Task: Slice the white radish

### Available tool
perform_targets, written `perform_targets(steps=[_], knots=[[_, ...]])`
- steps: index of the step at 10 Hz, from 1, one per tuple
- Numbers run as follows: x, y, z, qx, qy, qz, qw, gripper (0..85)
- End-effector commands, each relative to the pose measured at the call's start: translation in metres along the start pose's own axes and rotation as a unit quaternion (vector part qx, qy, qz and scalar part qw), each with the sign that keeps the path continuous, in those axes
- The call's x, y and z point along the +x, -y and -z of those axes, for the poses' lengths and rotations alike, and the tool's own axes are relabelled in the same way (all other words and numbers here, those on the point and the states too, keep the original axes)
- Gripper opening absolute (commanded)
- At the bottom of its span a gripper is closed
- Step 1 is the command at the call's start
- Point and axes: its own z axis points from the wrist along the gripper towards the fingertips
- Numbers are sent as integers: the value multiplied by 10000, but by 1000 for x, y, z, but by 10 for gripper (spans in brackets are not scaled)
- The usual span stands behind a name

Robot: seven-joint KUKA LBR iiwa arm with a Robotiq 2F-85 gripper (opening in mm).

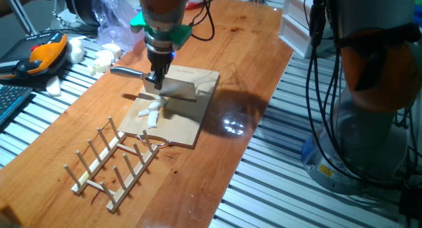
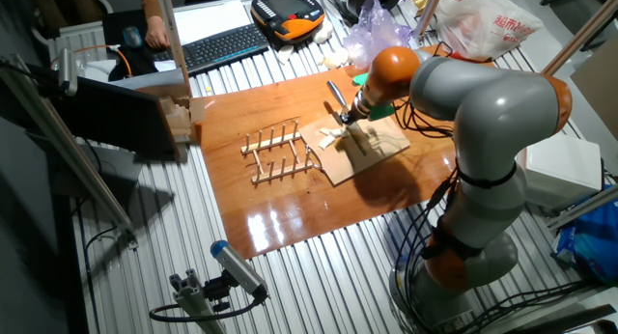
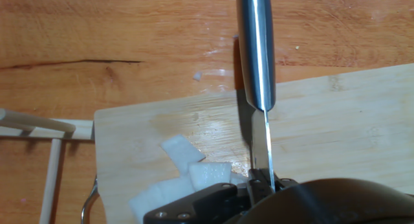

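Several pale pieces of white radish (image 3: 194, 175) lie on the wooden board (image 3: 336, 133), just beside the knife (image 3: 257, 62) blade. One gripper (image 1: 157, 78), clenched on the knife's blade just past the handle, points straight down from the arm (image 2: 483, 93), which bends over the board's far edge.

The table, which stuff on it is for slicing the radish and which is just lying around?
For the job: white radish pieces, knife, wooden board, gripper.

Lying about: wooden rack, plastic bag, white lumps, orange pendant, keyboard.
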Motion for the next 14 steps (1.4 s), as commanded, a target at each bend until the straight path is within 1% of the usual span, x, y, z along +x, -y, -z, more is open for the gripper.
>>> perform_targets(steps=[1,2,3,6,10,11,12,13,14], knots=[[1,-1,-2,-1,11,-1,10000,0],[3,-2,-5,39,38,7,10000,0],[5,-3,-10,21,86,2,10000,0],[6,-5,-20,-15,182,-17,9998,0],[8,-6,-24,-22,290,-67,9996,0],[7,-6,-23,-14,289,-72,9996,0],[5,-7,-17,-13,220,-70,9997,0],[3,-7,-7,-18,82,-60,9999,0],[0,-6,5,-59,-46,-82,9999,0]])
